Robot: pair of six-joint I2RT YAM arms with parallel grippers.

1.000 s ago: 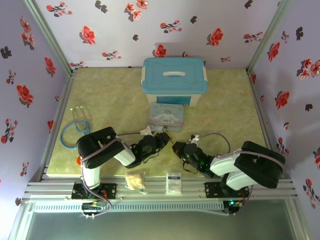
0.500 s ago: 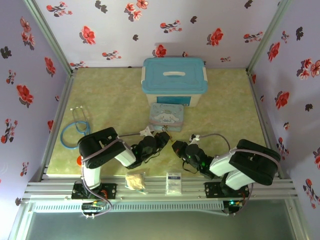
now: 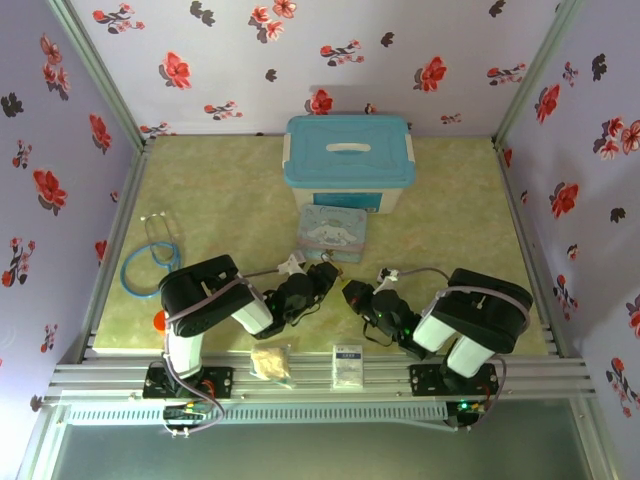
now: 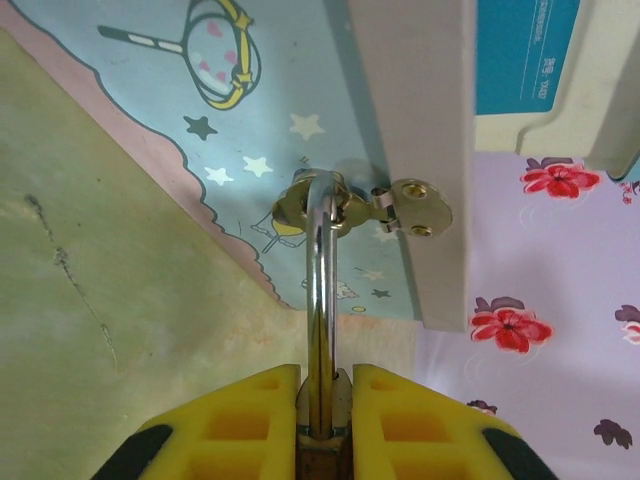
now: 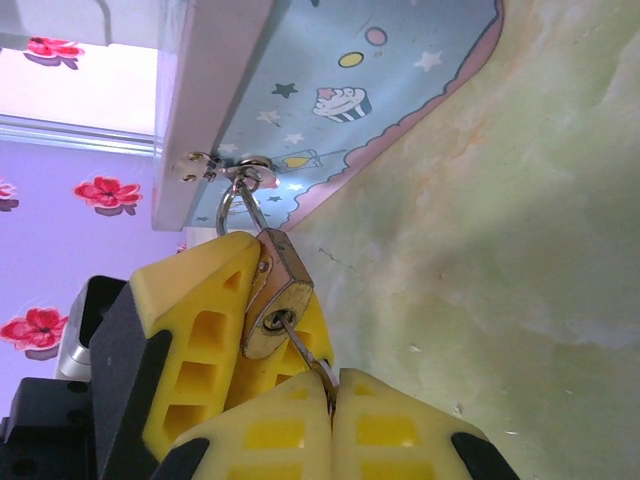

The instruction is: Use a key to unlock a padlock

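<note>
The left gripper (image 4: 325,385) clamps the padlock (image 5: 272,300) between its fingers, keyhole facing outward — so the right gripper (image 5: 331,400), pinched tight on the key (image 5: 303,348), can turn it just beyond its fingertips.

Brass padlock (image 5: 272,300) hangs tilted, its silver shackle looped through the hasp (image 5: 205,163) of the blue tin (image 5: 330,90), apparently locked. Thin dark key (image 5: 303,347) sits in the keyhole, just 1 slim shank showing.

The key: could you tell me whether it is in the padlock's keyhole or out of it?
In: the key runs from the right gripper straight into the end of the padlock.
</note>
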